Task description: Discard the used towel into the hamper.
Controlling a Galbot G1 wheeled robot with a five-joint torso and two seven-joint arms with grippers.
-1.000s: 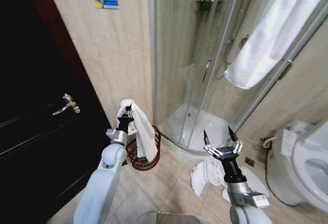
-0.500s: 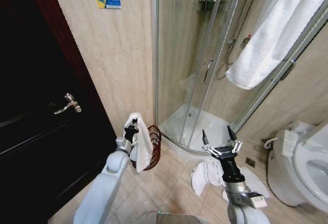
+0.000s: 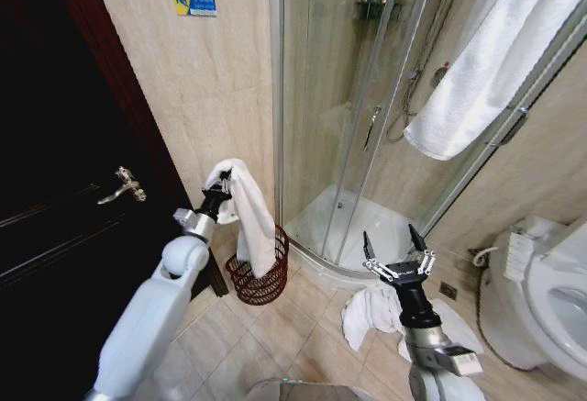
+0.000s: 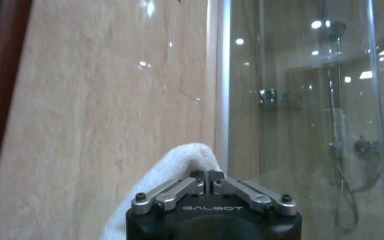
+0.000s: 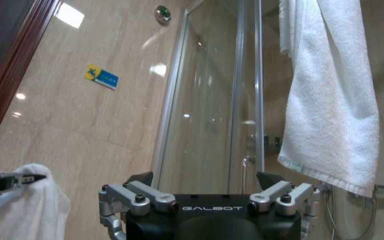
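The left hand (image 3: 220, 194), clamped on the used towel (image 3: 249, 222), holds it hanging vertically with its lower end inside the hamper (image 3: 261, 277) directly below, while the right hand (image 3: 397, 256) waits apart, fingers spread.

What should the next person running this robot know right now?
Left end effector: shut on the white terry used towel, held up beside the beige tiled wall; the towel hangs down to the rim of the dark reddish-brown round wire hamper on the floor.
Right end effector: open, empty, idle above a crumpled white towel on the floor.
Done: towel gripped and brought over the hamper.
Left: lower it inside and release.
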